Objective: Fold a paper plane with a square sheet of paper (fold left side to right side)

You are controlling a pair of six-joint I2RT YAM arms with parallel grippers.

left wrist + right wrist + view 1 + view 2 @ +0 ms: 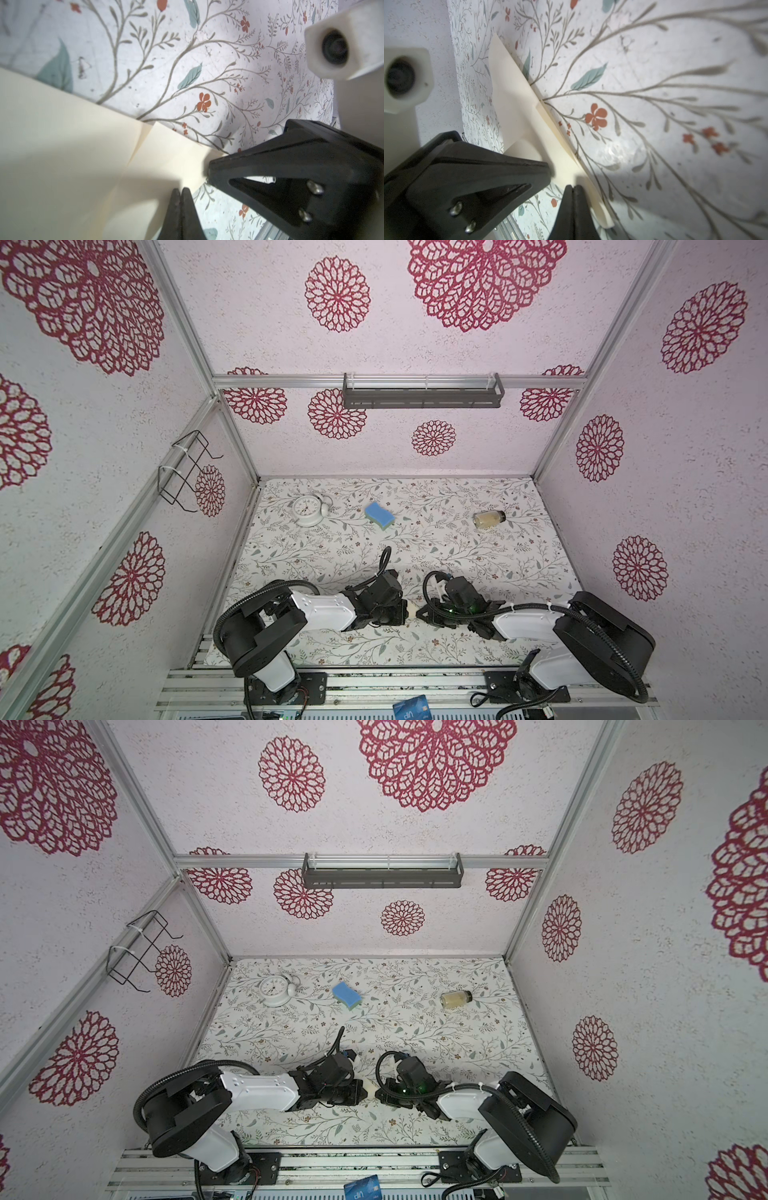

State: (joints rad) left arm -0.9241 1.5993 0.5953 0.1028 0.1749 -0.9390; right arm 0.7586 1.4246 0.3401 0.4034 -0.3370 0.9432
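Meeting tip to tip at the 6 o'clock side of the floral surface, left gripper and right gripper both sit on the paper plane. It is part-folded cream paper, and both top views show only a sliver of it between the two tips. Left wrist view: paper plane broad under that wrist, one short crease and a flap edge showing, narrowing toward 3 o'clock where the right gripper touches its end. Right wrist view: paper plane a layered strip running off past the left gripper to a point. Long axis, as a judgement, lies about 10-to-4, at a slant to the line of the two arms. The bulk lies on the left arm's side, so that arm is nearer for carrying the left side over. Both grippers have fingers pressed together, tips down on the paper; whether any layer is nipped between them cannot be told. Blue sponge well apart at 12 o'clock.
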